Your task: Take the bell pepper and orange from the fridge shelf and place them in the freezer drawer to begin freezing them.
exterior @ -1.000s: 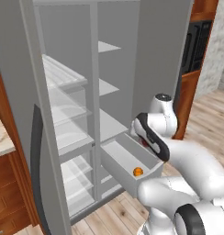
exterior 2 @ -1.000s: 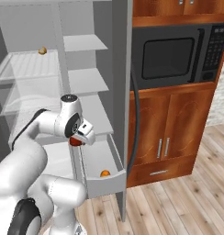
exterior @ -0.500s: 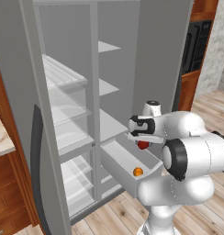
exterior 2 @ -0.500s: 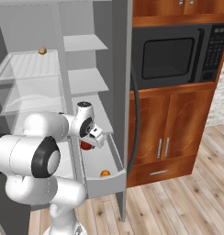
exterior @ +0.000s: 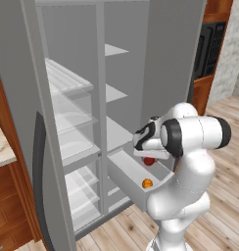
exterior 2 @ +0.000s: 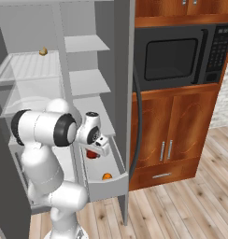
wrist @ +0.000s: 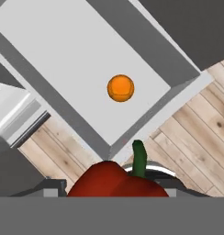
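Note:
The red bell pepper (exterior: 149, 161) hangs just above the open freezer drawer (exterior: 125, 177), with my gripper (exterior: 149, 156) shut on it. From the right side the bell pepper (exterior 2: 91, 154) sits under the hand, over the drawer (exterior 2: 109, 183). In the hand view the pepper (wrist: 114, 183) and its green stem rise at the bottom edge. The orange (wrist: 120, 88) lies on the drawer floor (wrist: 68, 55) below, near the front wall. That orange (exterior: 147, 184) (exterior 2: 106, 176) rests in the drawer's front part. The fridge shelf (exterior 2: 24, 67) is a pale pane higher up.
A small yellowish-tan item (exterior 2: 42, 51) sits on the top fridge shelf. The open fridge door (exterior: 23, 122) stands at left, and the other door's edge (exterior 2: 125, 93) at the right of the drawer. Wooden cabinets and a microwave (exterior 2: 176, 58) stand beyond. Wood floor lies below the drawer.
The arm has swung round, carrying the pepper over the drawer and a little lower. The orange has stayed in the drawer.

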Available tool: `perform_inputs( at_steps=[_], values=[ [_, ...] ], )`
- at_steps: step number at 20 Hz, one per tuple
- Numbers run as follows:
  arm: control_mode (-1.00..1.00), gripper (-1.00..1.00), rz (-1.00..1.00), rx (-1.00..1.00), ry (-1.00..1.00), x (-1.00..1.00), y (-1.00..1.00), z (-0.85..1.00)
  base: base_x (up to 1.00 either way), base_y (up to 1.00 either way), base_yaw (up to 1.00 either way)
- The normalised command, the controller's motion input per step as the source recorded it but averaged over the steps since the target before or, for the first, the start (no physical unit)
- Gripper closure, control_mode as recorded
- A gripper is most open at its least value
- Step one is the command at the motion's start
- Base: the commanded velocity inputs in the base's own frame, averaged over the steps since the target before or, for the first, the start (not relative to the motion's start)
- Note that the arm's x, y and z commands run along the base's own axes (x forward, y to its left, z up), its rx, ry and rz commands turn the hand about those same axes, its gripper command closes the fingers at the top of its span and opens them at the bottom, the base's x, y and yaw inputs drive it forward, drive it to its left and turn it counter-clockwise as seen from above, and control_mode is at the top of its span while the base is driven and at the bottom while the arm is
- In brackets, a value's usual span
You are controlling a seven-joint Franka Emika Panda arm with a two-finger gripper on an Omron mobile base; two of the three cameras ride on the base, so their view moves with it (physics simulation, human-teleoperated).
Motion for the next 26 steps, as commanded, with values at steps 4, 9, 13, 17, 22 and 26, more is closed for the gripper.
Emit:
perform_inputs(
  at_steps=[4, 9, 13, 17, 22, 26],
  values=[
    [-1.0, 1.0, 0.0, -0.07, 0.0, 0.42, 0.0, -0.42, 0.0, 0.0, 0.0],
    [-1.0, 1.0, 0.0, -0.04, 0.0, 0.25, -0.01, -0.58, 0.0, 0.0, 0.0],
    [-1.0, 1.0, 0.0, -0.01, 0.0, 0.39, 0.0, -0.31, 0.0, 0.0, 0.0],
    [-1.0, 1.0, 0.0, 0.0, 0.0, 0.36, -0.05, -0.35, 0.0, 0.0, 0.0],
    [-1.0, 1.0, 0.0, 0.0, 0.0, 0.3, -0.09, -0.47, 0.0, 0.0, 0.0],
    [-1.0, 1.0, 0.0, 0.0, 0.0, 0.31, -0.07, -0.48, 0.0, 0.0, 0.0]
  ],
)
